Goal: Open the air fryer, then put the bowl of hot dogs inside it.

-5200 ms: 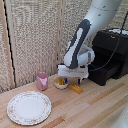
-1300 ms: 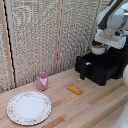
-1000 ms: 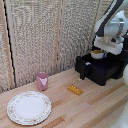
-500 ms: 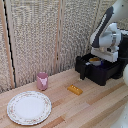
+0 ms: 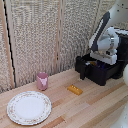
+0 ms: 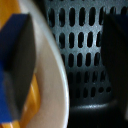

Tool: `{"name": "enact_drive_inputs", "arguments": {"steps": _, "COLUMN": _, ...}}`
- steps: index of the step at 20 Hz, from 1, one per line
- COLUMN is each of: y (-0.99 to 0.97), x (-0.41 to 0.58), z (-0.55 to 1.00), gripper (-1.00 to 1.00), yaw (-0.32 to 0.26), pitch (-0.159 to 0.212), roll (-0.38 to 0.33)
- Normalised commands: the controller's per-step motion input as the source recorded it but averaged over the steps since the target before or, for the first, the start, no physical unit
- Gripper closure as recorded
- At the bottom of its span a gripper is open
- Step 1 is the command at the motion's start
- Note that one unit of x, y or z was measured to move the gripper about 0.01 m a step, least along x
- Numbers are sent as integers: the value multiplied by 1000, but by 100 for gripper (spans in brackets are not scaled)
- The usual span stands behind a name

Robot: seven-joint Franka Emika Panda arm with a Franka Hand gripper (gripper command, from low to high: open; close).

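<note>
The black air fryer (image 5: pixel 111 71) stands at the exterior view's right with its drawer pulled out; the handle (image 5: pixel 82 74) sticks out of the drawer front. My white gripper (image 5: pixel 100 61) is down in the open drawer. In the wrist view the white bowl (image 6: pixel 51 92) with orange-yellow hot dogs (image 6: pixel 7 20) rests on the perforated black basket floor (image 6: pixel 80 47). One dark-blue finger (image 6: pixel 17 57) is over the bowl's inside, and the other finger (image 6: pixel 118 45) is well outside its rim. The jaws are partly open, still opening. In the exterior view the bowl is partly hidden.
A pink cup (image 5: pixel 42 80) stands by the ribbed back wall. A large patterned plate (image 5: pixel 29 107) lies at the exterior view's front left. A flat orange-yellow bar (image 5: pixel 75 90) lies on the wooden table (image 5: pixel 90 107) in front of the drawer.
My gripper took the bowl from the table by the cup, carried it over the air fryer and lowered into the open drawer. In the last half second it stayed in place.
</note>
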Motion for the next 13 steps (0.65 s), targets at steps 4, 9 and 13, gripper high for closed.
{"name": "enact_drive_inputs", "arguments": {"steps": 4, "y": 30, "x": 0, "z": 587, "gripper": -100, "yaw": -1, "pitch": 12, "roll": -16}}
{"name": "enact_drive_inputs", "arguments": {"steps": 9, "y": 62, "x": 62, "z": 773, "gripper": -100, "yaw": -29, "pitch": 84, "roll": -17}}
{"name": "enact_drive_inputs", "arguments": {"steps": 13, "y": 91, "x": 119, "z": 699, "gripper": -100, "yaw": -85, "pitch": 97, "roll": -18}}
